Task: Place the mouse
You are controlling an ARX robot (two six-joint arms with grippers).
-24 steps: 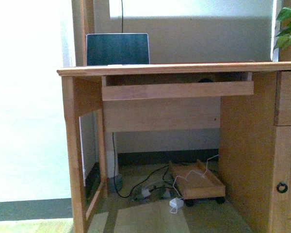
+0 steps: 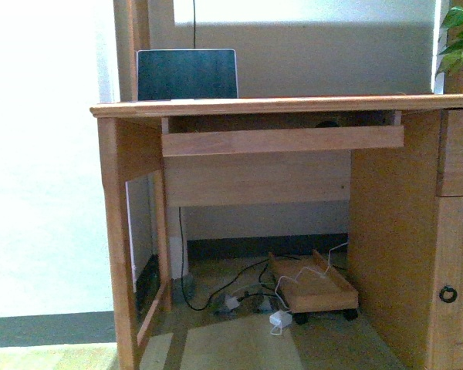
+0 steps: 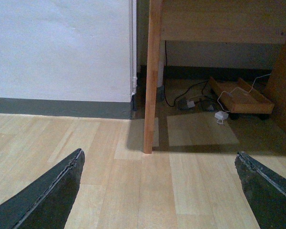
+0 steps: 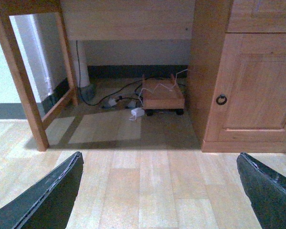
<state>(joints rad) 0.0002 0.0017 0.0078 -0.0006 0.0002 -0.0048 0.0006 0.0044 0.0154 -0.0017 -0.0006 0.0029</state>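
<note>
While the left pincer (image 3: 158,157) and right pincer (image 4: 158,157) hang low, wide and empty, the small dark grey domed mouse (image 2: 327,125) lies well above and ahead, presumably awaiting pickup.

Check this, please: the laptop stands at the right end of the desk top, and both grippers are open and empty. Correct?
No. The front view shows the laptop at the left end of the desk top. The left gripper and the right gripper are indeed open and empty.
</note>
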